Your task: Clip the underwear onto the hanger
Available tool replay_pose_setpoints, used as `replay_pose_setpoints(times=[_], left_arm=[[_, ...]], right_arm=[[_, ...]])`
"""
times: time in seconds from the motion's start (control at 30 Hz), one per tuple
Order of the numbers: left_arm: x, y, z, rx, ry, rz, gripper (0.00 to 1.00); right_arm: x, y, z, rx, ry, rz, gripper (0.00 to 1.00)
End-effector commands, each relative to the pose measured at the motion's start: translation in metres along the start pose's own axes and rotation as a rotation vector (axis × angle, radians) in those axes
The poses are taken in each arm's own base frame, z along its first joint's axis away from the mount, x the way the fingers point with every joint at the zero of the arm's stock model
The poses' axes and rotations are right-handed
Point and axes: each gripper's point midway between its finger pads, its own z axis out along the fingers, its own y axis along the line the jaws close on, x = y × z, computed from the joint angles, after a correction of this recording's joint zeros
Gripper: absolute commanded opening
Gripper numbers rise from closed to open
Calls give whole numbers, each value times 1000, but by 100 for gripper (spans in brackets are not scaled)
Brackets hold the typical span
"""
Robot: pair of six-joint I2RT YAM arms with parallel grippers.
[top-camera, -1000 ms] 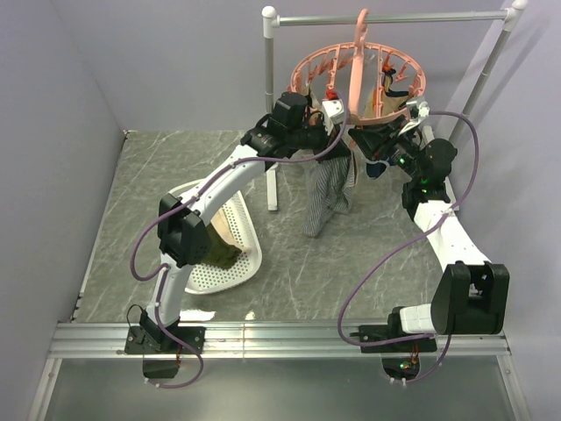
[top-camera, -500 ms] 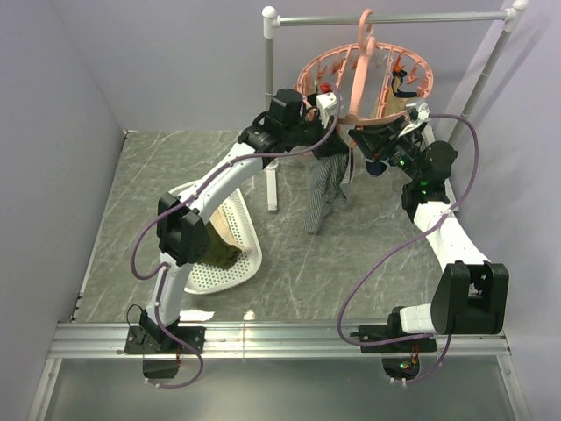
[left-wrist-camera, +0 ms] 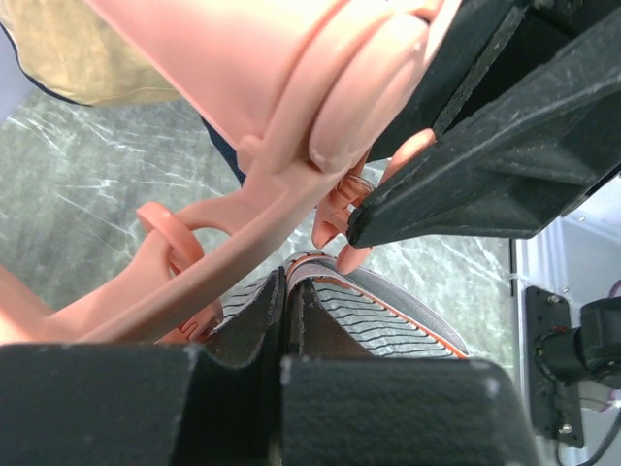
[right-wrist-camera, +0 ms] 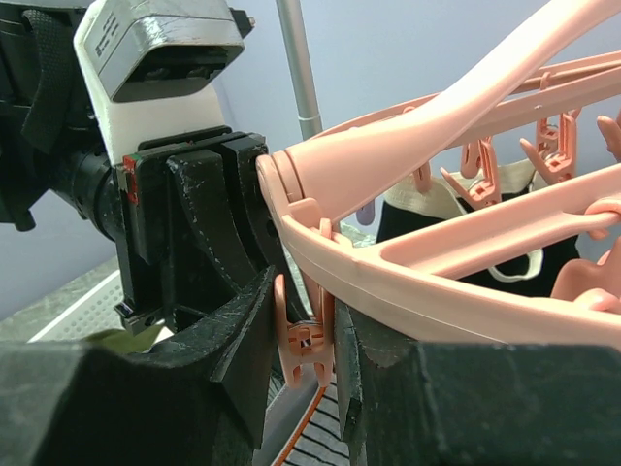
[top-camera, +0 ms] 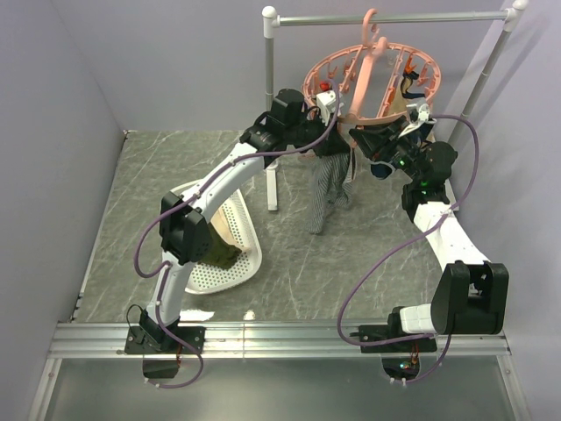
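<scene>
The grey-and-white striped underwear (top-camera: 326,189) hangs below the pink hanger (top-camera: 372,74), which hooks on the rail. My left gripper (top-camera: 342,132) is shut on its waistband (left-wrist-camera: 388,311), just under the ring (left-wrist-camera: 272,87). In the left wrist view the left gripper (left-wrist-camera: 288,283) holds the band's edge right below a peg's tips (left-wrist-camera: 335,233). My right gripper (right-wrist-camera: 309,361) is shut on a pink clip peg (right-wrist-camera: 307,340) under the ring (right-wrist-camera: 408,282), one finger on each side. Striped cloth (right-wrist-camera: 325,442) shows just beneath that peg. The right gripper (top-camera: 362,139) meets the left from the right.
A grey metal rail stand (top-camera: 386,17) carries the hanger. A dark navy garment (right-wrist-camera: 437,228) and a cream one (right-wrist-camera: 505,184) hang from other pegs. A white basket (top-camera: 241,263) with olive and tan garments lies on the table at the left. Walls stand close on both sides.
The hanger ring has swung a little to the right and tilted. My left gripper has hardly moved with the waistband, and the underwear hangs much as before. The right gripper has hardly moved.
</scene>
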Motion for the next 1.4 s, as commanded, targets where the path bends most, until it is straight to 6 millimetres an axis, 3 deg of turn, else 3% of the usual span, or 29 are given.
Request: replay_pose_setpoints(times=[0.0,0.33,0.4,0.57,0.6,0.67,0.8,0.9,1.23,1.3,1.37], left_arm=[[-24,2,1,-16,-73,-12,0],[-15,1,7,-12,-64,-143,0],[-10,2,9,-23,-53,-171,0],[0,3,10,-85,-42,-238,0],[11,5,11,-102,-26,-256,0],[6,4,7,-149,-49,-258,0],[18,6,6,-236,-30,-299,0],[16,6,3,-250,-41,-345,0],[-25,-11,-11,-233,-168,-459,0],[-19,-14,-11,-229,-163,-476,0],[-28,-21,-16,-213,-205,-489,0]], right_arm=[[-6,13,1,-61,-20,-80,0],[-10,8,1,-32,-41,-87,0],[-8,16,6,-48,-41,-73,0],[-13,18,8,-51,-55,-66,0],[-14,18,8,-53,-58,-63,0],[-16,18,8,-53,-61,-63,0],[-18,19,9,-56,-67,-63,0],[-17,20,8,-63,-66,-73,0],[-13,18,9,-60,-62,-98,0],[-15,17,8,-56,-69,-100,0],[-14,16,9,-52,-70,-97,0]])
